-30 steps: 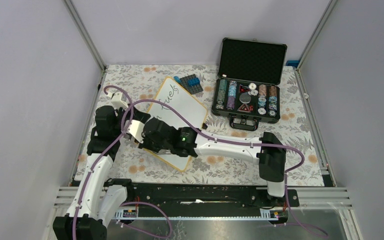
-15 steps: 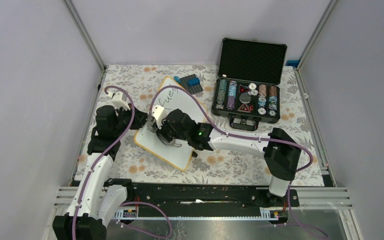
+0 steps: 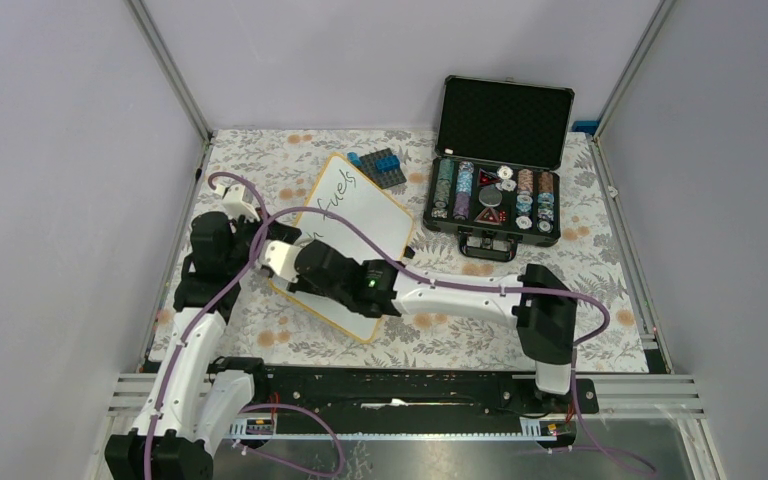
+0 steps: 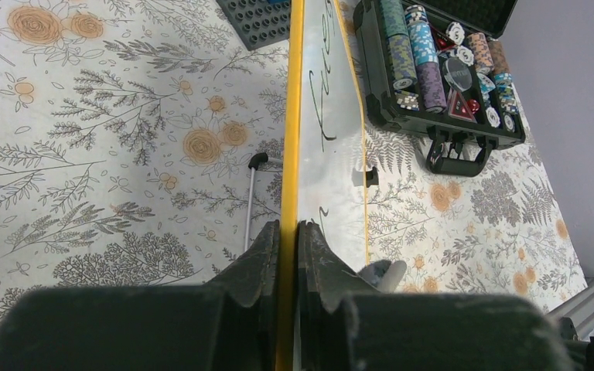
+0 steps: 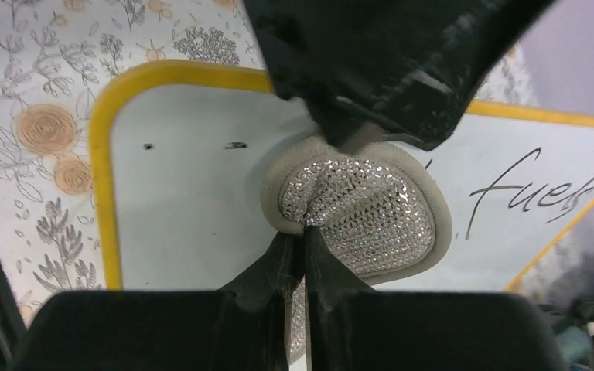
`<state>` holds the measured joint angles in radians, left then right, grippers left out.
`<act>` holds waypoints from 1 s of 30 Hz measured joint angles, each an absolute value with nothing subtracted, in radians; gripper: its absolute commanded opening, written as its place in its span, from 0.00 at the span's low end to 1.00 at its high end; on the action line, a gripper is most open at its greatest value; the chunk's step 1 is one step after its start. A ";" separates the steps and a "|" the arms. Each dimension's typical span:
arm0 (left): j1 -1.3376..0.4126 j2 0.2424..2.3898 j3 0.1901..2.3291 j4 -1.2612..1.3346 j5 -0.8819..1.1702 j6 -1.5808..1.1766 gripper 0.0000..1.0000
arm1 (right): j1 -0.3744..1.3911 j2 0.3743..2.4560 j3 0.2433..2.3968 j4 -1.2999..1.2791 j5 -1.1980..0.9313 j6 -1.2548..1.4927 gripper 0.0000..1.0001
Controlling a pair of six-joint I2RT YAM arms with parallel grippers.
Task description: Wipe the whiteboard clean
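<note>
Cloth printed with flowers covers the desk (image 3: 260, 160). At its far right an open black chip case (image 3: 495, 195) stands with its lid up and rows of chips in the tray. Just left of the case the whiteboard (image 3: 370, 215) stands at a slant near the middle of the desk, one corner pointing to the far edge. The left claw (image 4: 288, 232) is clamped on the board's yellow rim at its left edge, one finger on each face. The right claw (image 5: 303, 249) is closed on a rounded pad (image 5: 371, 209) covered in glittering silvery mesh, and the pad presses on the white face near a rounded corner. A dark brick plate (image 3: 382, 167) with blue bricks sits by the board's far corner. Black writing (image 5: 537, 193) reading "fuels" lies on the board beyond the pad.
</note>
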<state>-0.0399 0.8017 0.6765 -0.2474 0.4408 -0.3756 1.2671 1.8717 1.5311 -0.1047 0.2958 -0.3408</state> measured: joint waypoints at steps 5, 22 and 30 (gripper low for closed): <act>-0.040 0.795 0.677 -0.250 0.445 -0.382 0.00 | 1.319 1.886 1.562 -0.133 0.350 -0.461 0.00; -0.049 0.844 0.688 -0.241 0.486 -0.417 0.41 | 1.166 1.629 0.917 0.378 0.178 -0.029 0.00; -0.068 0.867 0.716 -0.264 0.537 -0.477 0.72 | 1.130 1.616 0.870 0.387 0.145 0.123 0.00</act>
<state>-0.0681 0.8669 0.7162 -0.2642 0.5373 -0.4774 1.1301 1.6161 0.8696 0.3870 0.1448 0.1226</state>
